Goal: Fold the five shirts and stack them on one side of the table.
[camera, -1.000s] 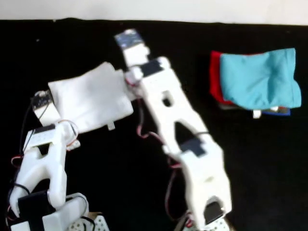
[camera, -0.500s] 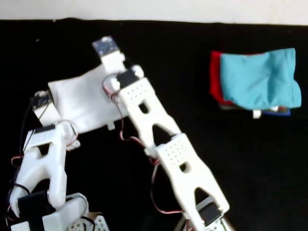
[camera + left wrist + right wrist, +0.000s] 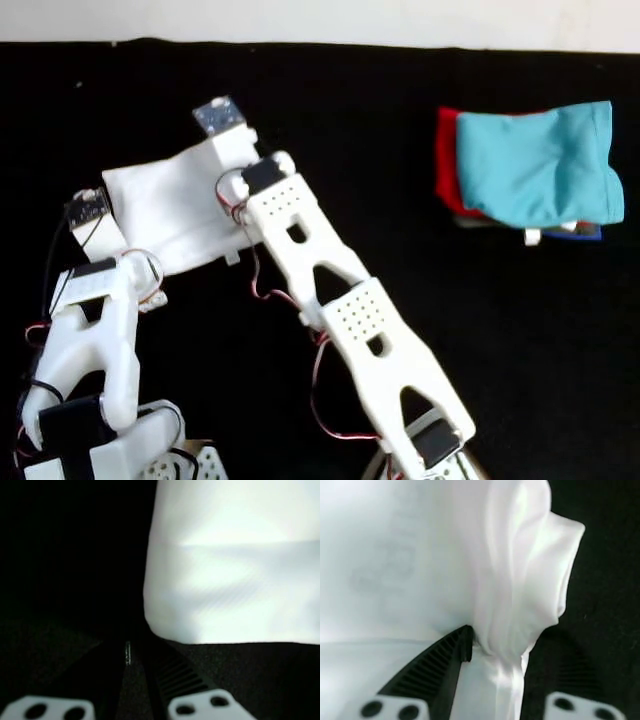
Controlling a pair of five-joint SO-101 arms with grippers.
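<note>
On the desk's (image 3: 400, 110) right side, folded shirts (image 3: 530, 170) lie stacked, teal on top; well apart, right gripper (image 3: 512, 647) is closing on the white shirt (image 3: 165, 205) mid-fold, left gripper (image 3: 127, 652) closed, empty, beside its corner.

**One shirt at ten o'clock, the stack at two**

Read the high view as a clock face, with twelve at the far edge of the table (image 3: 500, 350). The lone shirt (image 3: 165, 205) lies toward ten o'clock and the shirt stack (image 3: 530, 170) toward two, well apart. The left gripper (image 3: 131, 652) sits just beside the lone shirt's nine o'clock edge. The right gripper (image 3: 495, 650) is at its three o'clock edge, with a fold of that shirt between the jaws.
</note>
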